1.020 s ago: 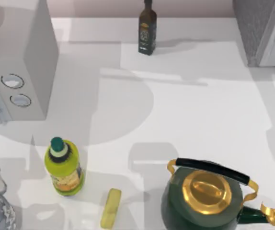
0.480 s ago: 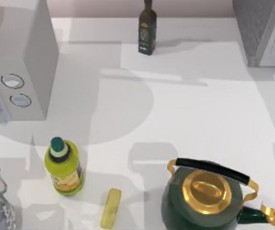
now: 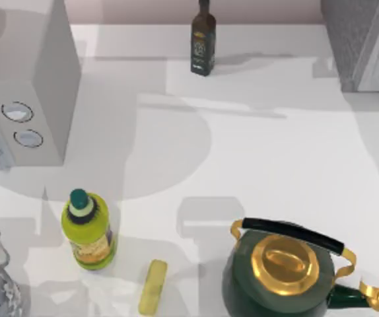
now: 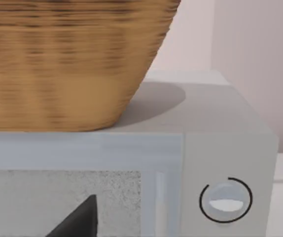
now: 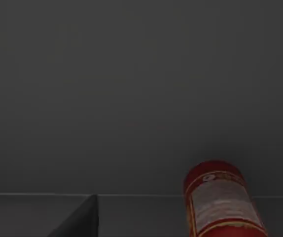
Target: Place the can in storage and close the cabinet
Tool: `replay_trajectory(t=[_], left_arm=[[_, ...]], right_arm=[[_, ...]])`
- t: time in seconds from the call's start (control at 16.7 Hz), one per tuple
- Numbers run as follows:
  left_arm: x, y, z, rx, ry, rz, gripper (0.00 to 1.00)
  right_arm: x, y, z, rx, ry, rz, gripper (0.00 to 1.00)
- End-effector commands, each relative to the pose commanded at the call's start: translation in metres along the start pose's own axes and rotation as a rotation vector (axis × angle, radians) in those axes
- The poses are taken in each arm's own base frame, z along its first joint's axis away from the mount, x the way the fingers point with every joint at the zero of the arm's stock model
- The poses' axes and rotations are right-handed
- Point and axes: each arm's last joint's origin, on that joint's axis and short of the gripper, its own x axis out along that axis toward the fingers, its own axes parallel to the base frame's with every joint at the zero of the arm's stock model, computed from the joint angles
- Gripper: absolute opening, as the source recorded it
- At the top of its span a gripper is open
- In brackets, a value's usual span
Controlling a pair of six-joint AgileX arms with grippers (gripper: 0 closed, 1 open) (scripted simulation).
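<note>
Red cylindrical can with white-and-yellow label (image 5: 221,200) lies on its side in my right wrist view, long axis horizontal, inside dim grey enclosure, judged interior of grey speckled cabinet with pale framed door (image 3: 363,41) at worktop's far right. Right arm nearer; can lies ahead of right pincer, whose fingers I cannot tell open or shut. Left wrist faces white boxy appliance (image 4: 230,148) under woven basket (image 4: 72,59); left pincer likewise cannot tell. Count: one can, one cabinet, two knobs, one yellow-green bottle (image 3: 88,230), one dark bottle (image 3: 203,39), one green kettle (image 3: 288,271).

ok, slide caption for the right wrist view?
Right wrist view: red can lying on a grey surface inside a dim grey space.
</note>
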Motion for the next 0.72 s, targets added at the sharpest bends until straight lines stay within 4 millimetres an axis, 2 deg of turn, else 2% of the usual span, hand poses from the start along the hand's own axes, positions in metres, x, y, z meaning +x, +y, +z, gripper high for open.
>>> replay_trajectory(t=[0.18, 0.54, 0.72], left_arm=[[0.0, 0.0, 0.0, 0.0, 0.0, 0.0, 1.0], [0.0, 0.0, 0.0, 0.0, 0.0, 0.0, 1.0], [0.0, 0.0, 0.0, 0.0, 0.0, 0.0, 1.0]], right_arm=[[-0.044, -0.007, -0.051, -0.003, 0.074, -0.007, 1.0], [-0.136, -0.016, -0.207, 0.002, 0.193, -0.015, 1.0], [-0.166, -0.019, -0.276, 0.008, 0.171, -0.013, 1.0]])
